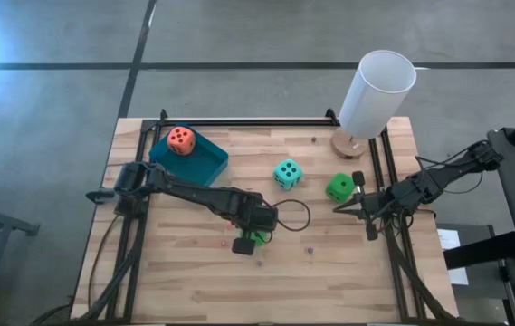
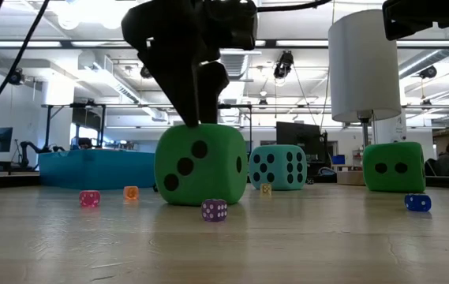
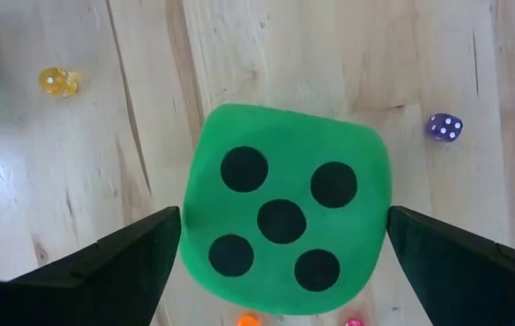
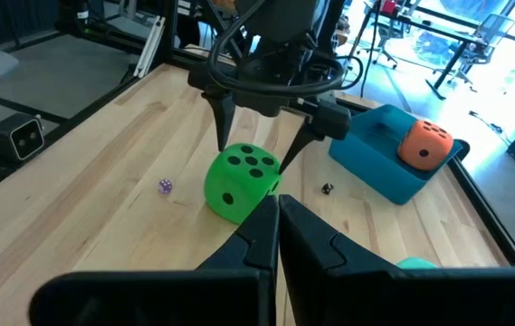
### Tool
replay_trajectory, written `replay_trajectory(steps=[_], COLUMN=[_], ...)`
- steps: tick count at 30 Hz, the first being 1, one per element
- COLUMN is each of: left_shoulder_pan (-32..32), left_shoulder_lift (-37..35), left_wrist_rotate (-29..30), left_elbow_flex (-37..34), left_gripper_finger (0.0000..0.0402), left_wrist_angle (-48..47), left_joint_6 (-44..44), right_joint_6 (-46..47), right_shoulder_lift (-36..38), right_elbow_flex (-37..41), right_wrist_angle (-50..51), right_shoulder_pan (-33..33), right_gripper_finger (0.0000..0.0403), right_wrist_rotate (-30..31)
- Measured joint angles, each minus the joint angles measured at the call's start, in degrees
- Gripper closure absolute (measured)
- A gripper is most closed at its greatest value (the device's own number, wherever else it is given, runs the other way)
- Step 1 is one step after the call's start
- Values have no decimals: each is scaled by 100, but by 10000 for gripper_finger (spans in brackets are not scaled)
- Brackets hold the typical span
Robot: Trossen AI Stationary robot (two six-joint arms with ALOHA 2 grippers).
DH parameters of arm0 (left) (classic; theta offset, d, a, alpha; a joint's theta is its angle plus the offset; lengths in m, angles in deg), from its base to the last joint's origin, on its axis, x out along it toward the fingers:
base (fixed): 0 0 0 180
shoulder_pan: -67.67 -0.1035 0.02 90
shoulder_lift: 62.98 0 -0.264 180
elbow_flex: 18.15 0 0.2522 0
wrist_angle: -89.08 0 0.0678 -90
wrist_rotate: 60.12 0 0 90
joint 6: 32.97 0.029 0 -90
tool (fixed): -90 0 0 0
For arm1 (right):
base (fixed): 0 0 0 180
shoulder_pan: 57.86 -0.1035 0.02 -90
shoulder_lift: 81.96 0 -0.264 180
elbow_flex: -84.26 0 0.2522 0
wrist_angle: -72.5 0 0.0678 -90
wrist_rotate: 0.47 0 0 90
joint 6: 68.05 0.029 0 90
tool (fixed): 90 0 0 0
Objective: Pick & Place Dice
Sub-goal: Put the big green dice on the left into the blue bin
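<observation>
Left wrist view looks straight down on a green die (image 3: 284, 213), five pips up, resting on the bench (image 3: 76, 181) between the left gripper's (image 3: 284, 263) widely spread fingers, which flank it without clearly touching. From above, that left gripper (image 1: 250, 237) sits at mid-bench. One die is done: the orange-red die (image 1: 181, 139) lies in the blue tray (image 1: 210, 163). Three are left, by my reading: this one, the teal die (image 1: 287, 173) and the second green die (image 1: 339, 187), both well apart from the tray. The right gripper (image 4: 275, 217) waits at the right edge, fingers pressed together, empty. Tiny coloured dice (image 2: 214, 210) dot the wood.
</observation>
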Motion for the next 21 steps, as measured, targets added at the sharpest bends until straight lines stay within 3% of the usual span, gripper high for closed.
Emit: replay_trajectory(steps=[21], left_shoulder_pan=[-2], left_shoulder_lift=[2], left_wrist_rotate=[-62], left_elbow_flex=[-281], left_gripper_finger=[6], left_wrist_angle=[322], left_joint_6=[8], right_joint_6=[0], right_shoulder_lift=[0], right_elbow_flex=[2], right_wrist_angle=[-1], right_shoulder_pan=[-1], right_gripper_finger=[394], right_wrist_rotate=[0])
